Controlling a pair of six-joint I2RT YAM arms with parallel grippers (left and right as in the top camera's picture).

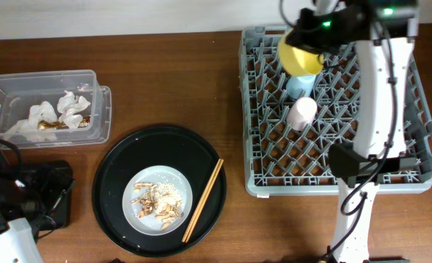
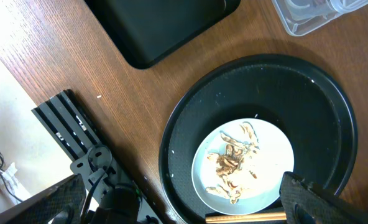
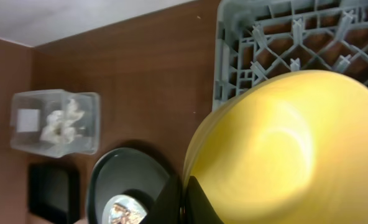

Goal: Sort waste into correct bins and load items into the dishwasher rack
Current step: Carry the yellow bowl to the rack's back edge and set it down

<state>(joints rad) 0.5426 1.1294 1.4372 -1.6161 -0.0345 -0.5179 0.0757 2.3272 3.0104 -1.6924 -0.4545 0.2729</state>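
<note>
The right fingers (image 3: 170, 202) pinch the rim of the yellow bowl (image 1: 301, 58), holding it over the 11 o'clock corner of the dishwasher rack (image 1: 289, 186). The left fingers (image 2: 324, 199) show only partly, at the 5 o'clock edge of the round black tray (image 2: 166, 149); they are fully parted.

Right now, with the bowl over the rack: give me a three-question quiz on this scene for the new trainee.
1. True or false: the chopsticks lie in the dishwasher rack.
2. What does the right gripper hold? A) pink cup B) yellow bowl C) blue cup
3. Fill in: the food scraps sit on the pale grey ____.

Key
1. False: they lie on the round black tray.
2. B.
3. plate.
</note>
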